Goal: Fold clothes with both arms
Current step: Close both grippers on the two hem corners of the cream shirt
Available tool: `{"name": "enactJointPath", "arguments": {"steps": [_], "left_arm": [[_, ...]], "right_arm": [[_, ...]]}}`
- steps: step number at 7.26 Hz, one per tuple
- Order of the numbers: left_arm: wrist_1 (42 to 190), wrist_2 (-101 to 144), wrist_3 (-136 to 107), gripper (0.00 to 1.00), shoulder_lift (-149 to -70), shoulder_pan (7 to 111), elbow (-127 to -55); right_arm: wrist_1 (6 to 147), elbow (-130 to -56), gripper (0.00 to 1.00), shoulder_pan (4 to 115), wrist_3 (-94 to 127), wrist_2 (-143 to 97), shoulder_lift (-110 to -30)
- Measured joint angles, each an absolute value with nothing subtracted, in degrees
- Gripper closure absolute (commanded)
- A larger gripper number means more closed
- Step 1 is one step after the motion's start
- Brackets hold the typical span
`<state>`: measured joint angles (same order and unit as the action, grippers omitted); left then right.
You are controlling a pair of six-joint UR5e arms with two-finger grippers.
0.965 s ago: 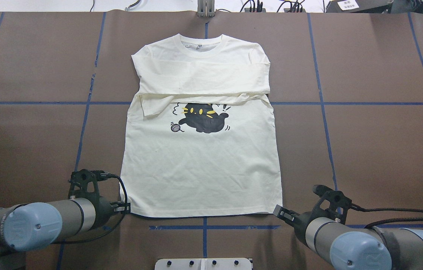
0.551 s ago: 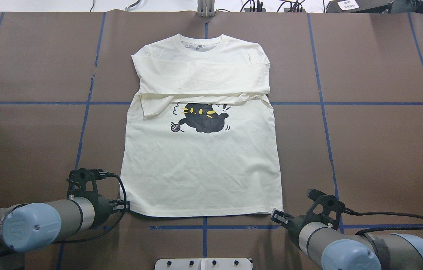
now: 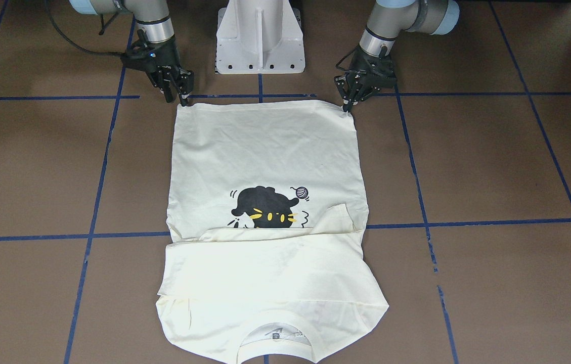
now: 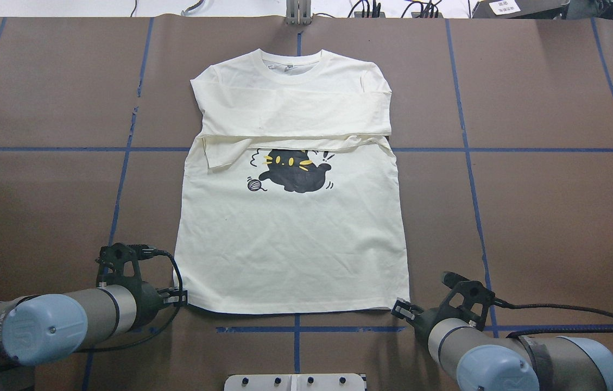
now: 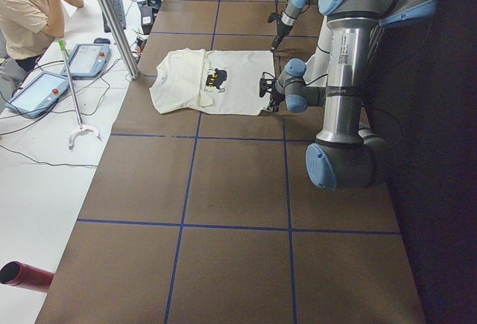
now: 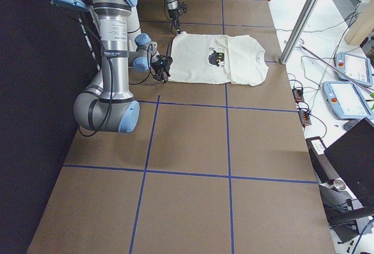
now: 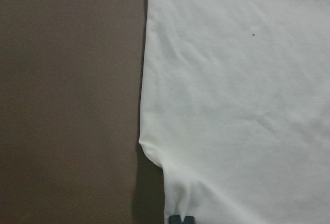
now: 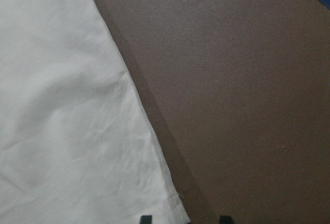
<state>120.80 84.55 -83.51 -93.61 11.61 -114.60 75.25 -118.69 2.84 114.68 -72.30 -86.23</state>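
Note:
The cream T-shirt (image 4: 290, 255) lies flat, print up, with its sleeves folded across the chest above the black cat (image 4: 295, 171). My left gripper (image 4: 179, 297) is at the near left hem corner. In the left wrist view its fingertips (image 7: 181, 219) are together on puckered cloth (image 7: 237, 105). My right gripper (image 4: 399, 309) is at the near right hem corner. The right wrist view shows its two tips apart, with the edge of the hem (image 8: 170, 203) between them. In the front-facing view the left gripper (image 3: 348, 105) and right gripper (image 3: 181, 100) touch the hem's two corners.
The white pedestal base (image 3: 260, 35) stands between the arms at the table's near edge. Blue tape lines (image 4: 469, 149) cross the brown table. A seated person (image 5: 30, 11), teach pendants (image 5: 82, 59) and a metal post (image 5: 112, 18) are beyond the far edge.
My right gripper has lowered at the hem's right corner. The left gripper has stayed at the left corner. The shirt has not moved.

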Motion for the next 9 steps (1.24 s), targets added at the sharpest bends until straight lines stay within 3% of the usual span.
{"name": "enactJointPath", "arguments": {"steps": [4,5,7,9], "left_arm": [[120.8,84.6,-83.5,1.0,-93.6,11.6,-114.7],[120.8,84.6,-83.5,1.0,-93.6,11.7,-114.8],[120.8,84.6,-83.5,1.0,-93.5,11.7,-115.0],[120.8,84.6,-83.5,1.0,-93.5,11.7,-115.0]], "right_arm": [[75.2,-117.3,0.6,3.3,113.9,-71.7,-84.9],[75.2,-116.8,0.65,3.5,113.8,-71.6,-83.7],[75.3,-115.6,1.0,3.7,113.7,-71.3,-82.6],[75.6,-115.3,1.0,4.0,113.6,-71.1,-82.6]]}}
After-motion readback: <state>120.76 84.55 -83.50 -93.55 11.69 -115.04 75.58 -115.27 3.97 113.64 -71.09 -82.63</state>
